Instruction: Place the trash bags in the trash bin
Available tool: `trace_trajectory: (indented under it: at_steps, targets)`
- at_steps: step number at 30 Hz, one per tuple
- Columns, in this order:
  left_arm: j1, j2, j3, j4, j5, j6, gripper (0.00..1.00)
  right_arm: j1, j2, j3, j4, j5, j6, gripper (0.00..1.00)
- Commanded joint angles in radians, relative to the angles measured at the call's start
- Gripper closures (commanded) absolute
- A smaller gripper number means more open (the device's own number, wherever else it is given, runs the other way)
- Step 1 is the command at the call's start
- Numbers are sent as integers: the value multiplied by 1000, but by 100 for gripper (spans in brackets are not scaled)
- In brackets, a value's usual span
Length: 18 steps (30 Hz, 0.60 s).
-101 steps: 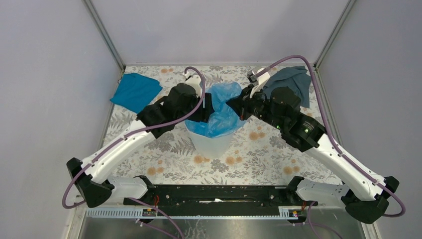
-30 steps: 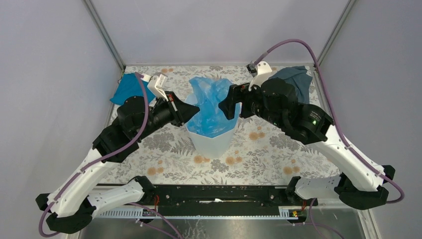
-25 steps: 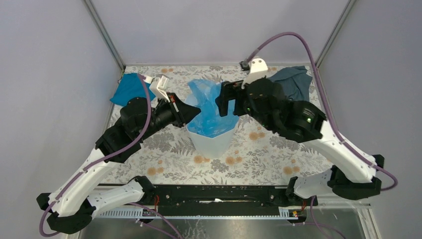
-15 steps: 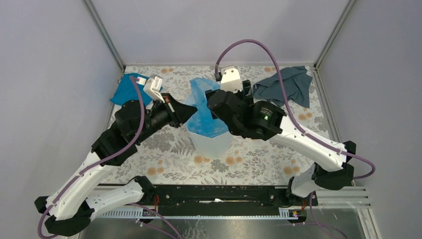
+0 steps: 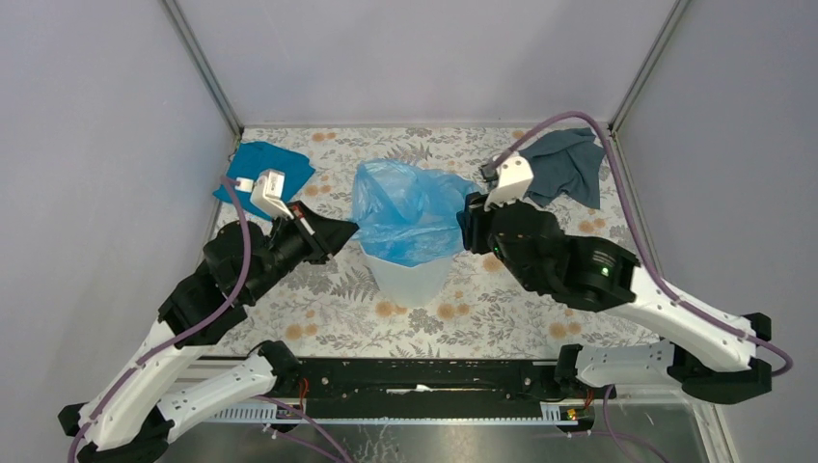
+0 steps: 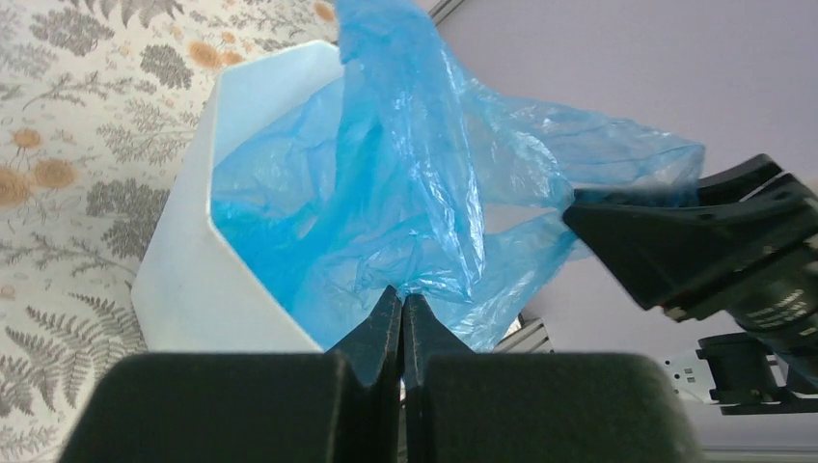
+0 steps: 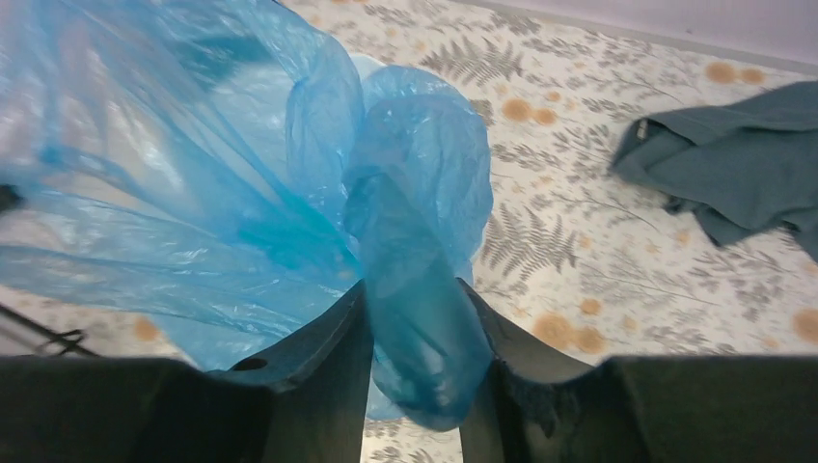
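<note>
Both clamp the trash bag (image 5: pixel 405 207) billowing from the trash bin (image 5: pixel 410 282). Left gripper (image 6: pixel 400 311) pinches its edge, right gripper (image 7: pixel 417 333) a fold

Left hand (image 6: pixel 402 333) pinched tight, right hand (image 7: pixel 415 328) fingers narrowly apart.

Robot test booth, plain lilac wall panels (image 5: pixel 415 58), metal corner posts (image 5: pixel 203 69), floral-covered table (image 5: pixel 502 309), arm mounting rail (image 5: pixel 415 374)

right gripper (image 7: pixel 415 318) is back from over the trash bin (image 5: pixel 410 280) to its right side, jaws now part open on a fold of trash bag (image 5: pixel 405 207). left gripper (image 6: pixel 401 307) sits further left. the film now spreads wide between them.
</note>
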Motion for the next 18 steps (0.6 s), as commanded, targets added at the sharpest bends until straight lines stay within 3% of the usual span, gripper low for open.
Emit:
trace_trajectory:
  at_steps: [1,5,13,16,18]
  targets:
    - [0,-60,-38,-23,-29,-78,100,5,-81,-91,165,-93,26,57]
    - [0,-113,-96,-50,-16,-132,99,5,-142,-199,247,-151,56,45]
    - [0,-176,-207,-67,39,-221,95,5,-169,-270,225,-158,124,46]
    - [0,-192,-238,-89,43,-240,94,5,-188,-291,197,-187,140,28]
    - [-1,-194,-261,-92,57,-250,94,5,-206,-300,179,-199,150,25]
